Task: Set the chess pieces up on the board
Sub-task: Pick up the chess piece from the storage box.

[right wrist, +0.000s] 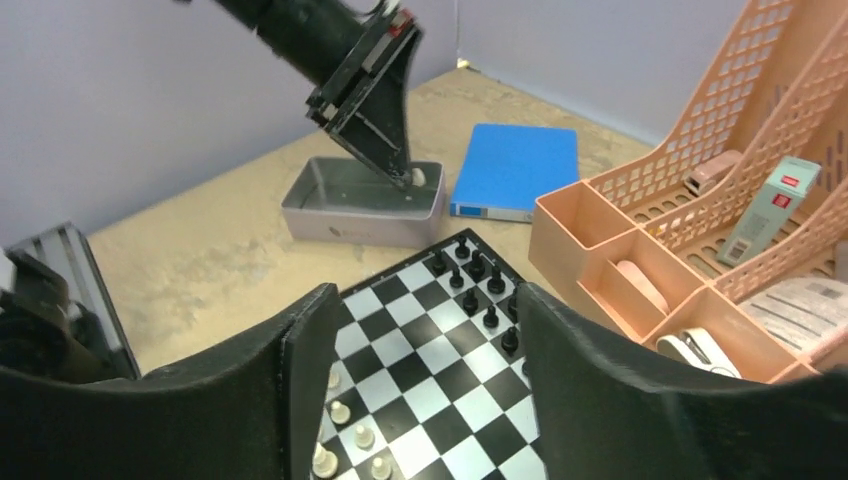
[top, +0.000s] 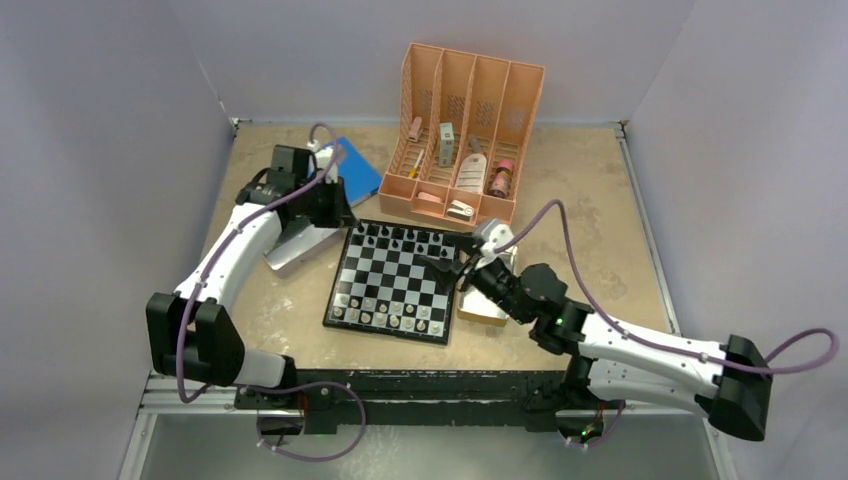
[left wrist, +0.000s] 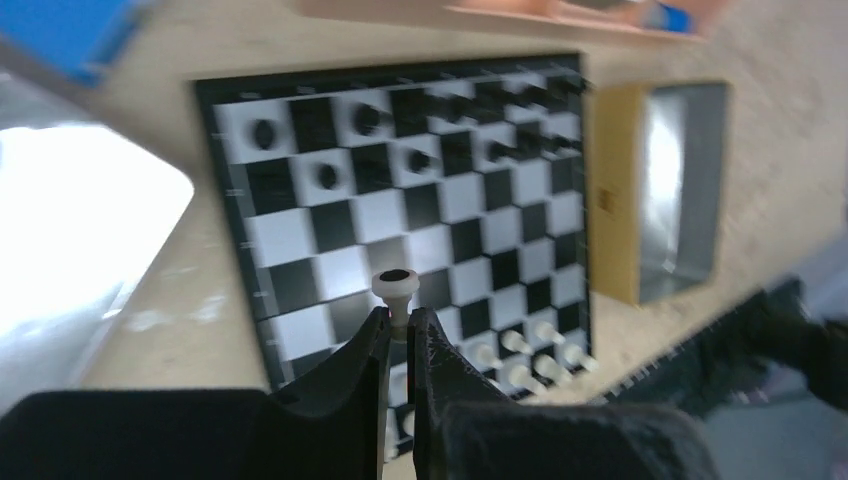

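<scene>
Pieces (right wrist: 470,298) of glossy black, tiny, stand in rows at the far end of the board (right wrist: 430,372), beyond the widely spread fingers of the right gripper (right wrist: 425,305). Pale ones (right wrist: 362,436) stand low between those fingers. The left gripper (left wrist: 400,322) pinches a pale, round-topped piece (left wrist: 396,286) by its stem, its base just above the fingertips and the checks beyond. Print on the teal box (right wrist: 775,205), right of the right fingers, is too small to read.

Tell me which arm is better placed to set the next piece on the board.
Left. The left fingers are shut on a pale piece beside the board; the right fingers hang open and empty over it.
</scene>
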`<action>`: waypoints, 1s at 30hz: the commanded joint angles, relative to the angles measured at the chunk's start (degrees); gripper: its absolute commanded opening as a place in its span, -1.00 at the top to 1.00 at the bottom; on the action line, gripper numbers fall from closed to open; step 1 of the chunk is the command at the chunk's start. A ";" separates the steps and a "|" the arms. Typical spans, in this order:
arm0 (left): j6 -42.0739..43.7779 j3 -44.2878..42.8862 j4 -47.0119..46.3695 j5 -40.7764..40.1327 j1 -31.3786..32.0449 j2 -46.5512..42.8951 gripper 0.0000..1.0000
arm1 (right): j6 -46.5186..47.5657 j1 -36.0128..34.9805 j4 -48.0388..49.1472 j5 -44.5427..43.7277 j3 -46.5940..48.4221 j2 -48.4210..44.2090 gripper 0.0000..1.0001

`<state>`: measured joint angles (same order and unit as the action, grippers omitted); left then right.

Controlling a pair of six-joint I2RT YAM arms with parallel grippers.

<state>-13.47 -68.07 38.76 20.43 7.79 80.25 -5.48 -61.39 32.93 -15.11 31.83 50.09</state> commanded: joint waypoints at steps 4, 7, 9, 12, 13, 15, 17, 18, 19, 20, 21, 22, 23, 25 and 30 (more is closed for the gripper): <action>0.44 -2.11 0.34 24.33 8.15 -1.67 1.00 | 20.43 0.01 8.47 10.15 1.31 9.40 0.04; 0.43 -1.19 -0.40 31.56 9.62 -2.48 1.00 | 32.12 0.02 3.52 19.65 2.65 12.03 -0.04; 0.93 -0.89 -0.32 33.71 10.75 -2.63 1.00 | 35.11 0.03 -0.19 20.94 4.75 14.10 -0.16; 2.10 -0.75 0.93 33.86 12.20 -2.73 1.00 | 38.10 -0.02 -1.68 19.65 6.12 16.74 -0.26; 2.47 -0.62 1.22 33.96 12.74 -2.73 1.00 | 38.89 0.02 -1.53 19.04 6.40 17.36 -0.27; 3.17 -0.49 1.90 34.13 13.81 -2.64 1.00 | 40.41 0.00 -1.23 17.77 6.83 18.13 -0.29; 3.36 -0.40 2.54 34.14 14.69 -2.63 1.00 | 41.73 0.12 -0.80 16.48 7.12 18.54 -0.32; 3.43 -0.27 2.73 34.17 15.09 -2.68 1.00 | 42.10 0.21 -1.07 15.41 7.48 18.76 -0.33; 3.56 -0.22 2.99 34.11 15.34 -2.79 1.00 | 42.65 0.30 -1.89 15.30 7.86 18.81 -0.36; 3.69 -0.28 3.41 34.08 15.59 -2.86 1.00 | 42.99 0.61 -2.32 15.26 8.09 18.73 -0.38; 3.79 -0.30 3.63 34.00 15.71 -2.96 1.00 | 43.31 0.77 -2.54 15.29 8.14 18.61 -0.40; 3.88 -0.35 3.74 33.98 15.82 -3.05 1.00 | 43.72 0.99 -2.96 15.25 8.22 18.52 -0.41; 3.89 -0.39 3.86 34.07 15.97 -3.08 1.00 | 44.30 1.10 -3.43 15.28 8.46 18.43 -0.42; 4.05 -0.31 3.86 34.30 16.23 -2.96 1.00 | 46.08 1.18 -3.78 15.77 8.31 18.35 -0.42; 4.92 -0.24 4.86 34.77 17.11 -2.14 1.00 | 50.79 1.17 -6.51 21.02 8.56 18.10 -0.29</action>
<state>-10.83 -68.12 43.16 52.64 23.99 79.22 40.14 -60.31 27.77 1.72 37.71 69.25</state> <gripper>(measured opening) 0.078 0.672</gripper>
